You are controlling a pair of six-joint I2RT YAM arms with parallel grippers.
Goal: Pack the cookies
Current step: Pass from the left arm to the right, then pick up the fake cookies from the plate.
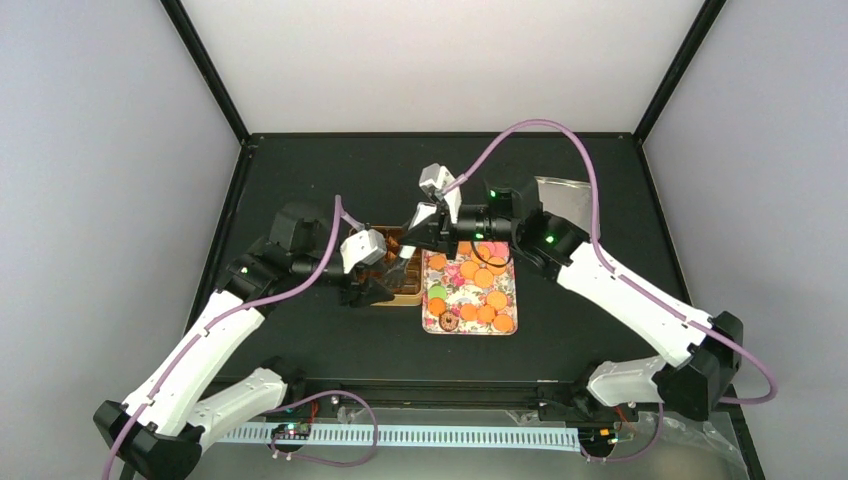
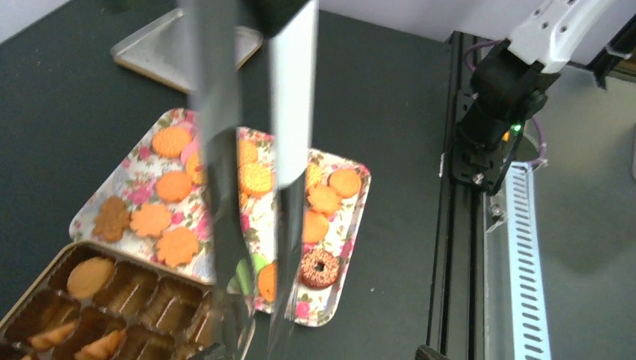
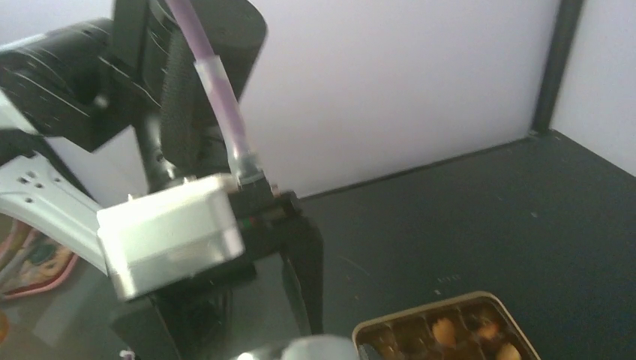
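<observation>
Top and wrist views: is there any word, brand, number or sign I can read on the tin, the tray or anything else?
Readable text: none in any view.
Flowered tray: flower print only, no words.
Gold tin: no label showing.
Colourful printed piece, left edge of the right wrist view: too blurred to read.
Circuit boards at the near rail: too small to read.
</observation>
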